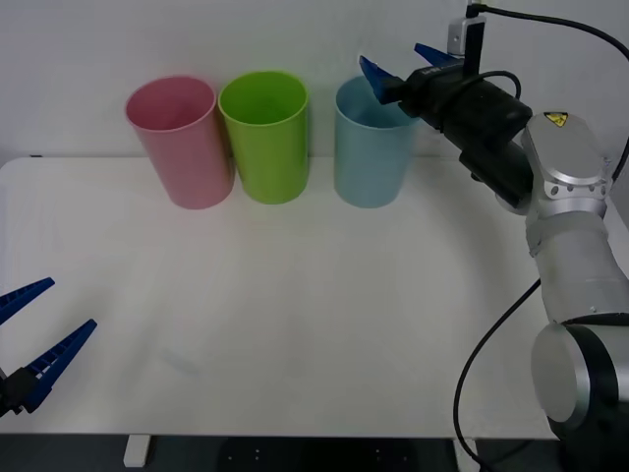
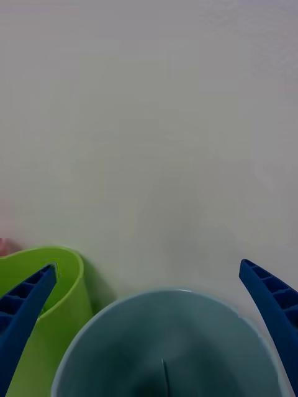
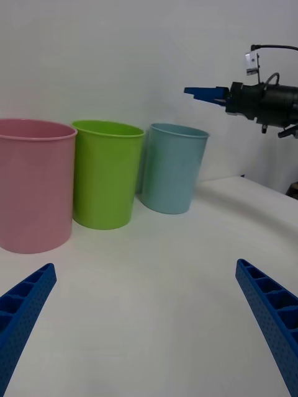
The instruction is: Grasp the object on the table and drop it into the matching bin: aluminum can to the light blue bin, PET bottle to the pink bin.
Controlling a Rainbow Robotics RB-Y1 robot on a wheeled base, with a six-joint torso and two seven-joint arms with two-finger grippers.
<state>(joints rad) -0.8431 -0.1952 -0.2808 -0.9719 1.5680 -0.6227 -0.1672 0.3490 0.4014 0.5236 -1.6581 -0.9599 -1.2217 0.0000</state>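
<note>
Now, right end effector (image 1: 405, 67): released, blue fingers spread, raised over the mouth of the light blue bin (image 1: 371, 152), nothing gripped
left end effector (image 1: 34, 334): released, raised over the near left edge of the worktop (image 1: 324, 315)
bins: pink bin (image 1: 182, 143), lime green bin (image 1: 265, 138), light blue in a row at the far edge
can: cannot tell where it is, bin inside partly seen

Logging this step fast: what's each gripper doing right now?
Right gripper: open, empty, above the tall light blue plastic bin.
Left gripper: open, empty, raised over the white table's near left edge.
</note>
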